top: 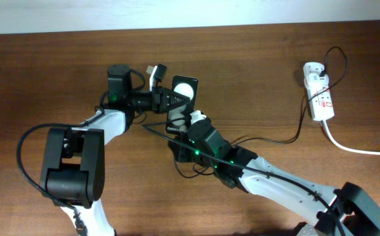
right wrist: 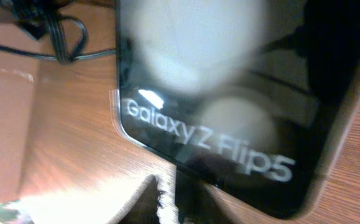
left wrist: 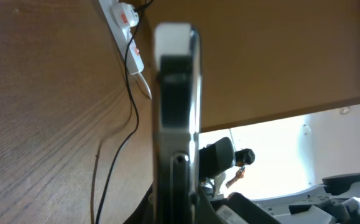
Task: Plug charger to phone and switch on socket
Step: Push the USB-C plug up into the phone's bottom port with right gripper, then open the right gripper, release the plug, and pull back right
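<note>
The phone (top: 180,105) is a black slab with two white round blobs, and my left gripper (top: 174,98) is shut on it at mid-table. In the left wrist view the phone (left wrist: 176,112) stands edge-on between the jaws (left wrist: 177,208). The right wrist view shows its face (right wrist: 229,93) with white lettering. My right gripper (top: 191,134) sits at the phone's near end, closing on the charger's black connector tip (right wrist: 195,193), which touches the phone's bottom edge. The thin black charger cable (top: 275,139) runs right to the white socket (top: 319,92), which also shows in the left wrist view (left wrist: 125,18).
The socket's thick white cord (top: 357,148) trails off to the right edge. Loops of black cable (right wrist: 58,37) lie on the wooden table (top: 275,59) by the phone. The table's far edge (top: 242,25) runs along the top.
</note>
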`<state>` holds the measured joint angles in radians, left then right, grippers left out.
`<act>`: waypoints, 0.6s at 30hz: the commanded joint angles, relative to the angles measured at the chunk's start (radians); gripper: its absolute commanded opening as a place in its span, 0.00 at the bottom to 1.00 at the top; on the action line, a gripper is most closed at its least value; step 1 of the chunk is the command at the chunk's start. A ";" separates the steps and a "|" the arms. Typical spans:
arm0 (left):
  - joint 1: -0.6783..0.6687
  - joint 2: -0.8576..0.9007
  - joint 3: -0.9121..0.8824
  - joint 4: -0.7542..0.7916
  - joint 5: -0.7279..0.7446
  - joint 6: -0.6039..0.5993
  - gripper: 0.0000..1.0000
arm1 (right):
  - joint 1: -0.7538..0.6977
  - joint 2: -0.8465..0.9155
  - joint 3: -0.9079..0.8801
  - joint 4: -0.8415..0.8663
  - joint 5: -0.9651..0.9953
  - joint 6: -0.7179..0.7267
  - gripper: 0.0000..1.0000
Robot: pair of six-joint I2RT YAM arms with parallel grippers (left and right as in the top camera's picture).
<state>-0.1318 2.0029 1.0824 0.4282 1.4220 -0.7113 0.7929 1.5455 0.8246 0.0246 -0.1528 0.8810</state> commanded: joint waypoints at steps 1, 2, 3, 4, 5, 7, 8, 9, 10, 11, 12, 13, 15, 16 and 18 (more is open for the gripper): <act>-0.001 -0.016 -0.004 0.005 0.026 0.009 0.00 | -0.002 -0.008 0.017 -0.009 0.012 -0.008 0.04; -0.001 -0.016 -0.004 0.005 0.026 0.009 0.00 | -0.003 -0.008 0.017 -0.003 0.042 -0.008 0.04; -0.001 -0.016 -0.004 0.005 0.026 0.009 0.00 | -0.009 -0.008 0.017 0.010 0.039 -0.008 0.04; -0.001 -0.016 -0.004 0.005 0.026 0.009 0.00 | -0.018 -0.008 0.017 0.021 0.036 -0.008 0.04; -0.001 -0.016 -0.004 0.005 0.026 0.009 0.00 | -0.028 -0.008 0.017 0.031 0.028 -0.008 0.04; -0.001 -0.016 -0.004 0.005 0.025 0.009 0.00 | -0.042 -0.008 0.017 0.036 0.008 -0.008 0.48; -0.001 -0.016 -0.004 0.005 0.026 0.009 0.00 | -0.043 -0.008 0.017 0.034 -0.009 -0.008 0.71; -0.001 -0.016 -0.004 0.005 0.021 0.009 0.00 | -0.043 -0.008 0.017 0.031 -0.031 -0.008 0.86; -0.001 -0.016 -0.004 0.005 0.013 0.009 0.00 | -0.043 -0.008 0.017 0.031 -0.051 -0.009 0.90; -0.001 -0.016 -0.004 0.005 0.010 0.009 0.00 | -0.043 -0.008 0.017 0.031 -0.063 -0.009 0.96; -0.001 -0.016 -0.004 0.005 0.010 0.009 0.00 | -0.046 -0.008 0.017 0.013 -0.065 -0.012 0.99; -0.001 -0.016 -0.004 0.005 -0.001 0.010 0.00 | -0.052 -0.008 0.017 -0.011 -0.064 -0.012 0.99; -0.001 -0.016 -0.004 -0.024 -0.043 0.019 0.00 | -0.087 -0.008 0.017 -0.118 -0.065 -0.012 0.99; -0.001 -0.016 -0.004 -0.055 -0.071 0.061 0.00 | -0.111 -0.008 0.017 -0.167 -0.066 -0.012 0.99; -0.001 -0.016 -0.004 -0.195 -0.210 0.081 0.00 | -0.156 -0.008 0.017 -0.186 -0.129 -0.023 0.99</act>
<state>-0.1299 2.0029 1.0805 0.3286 1.3453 -0.6804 0.6662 1.5459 0.8341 -0.1616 -0.2325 0.8776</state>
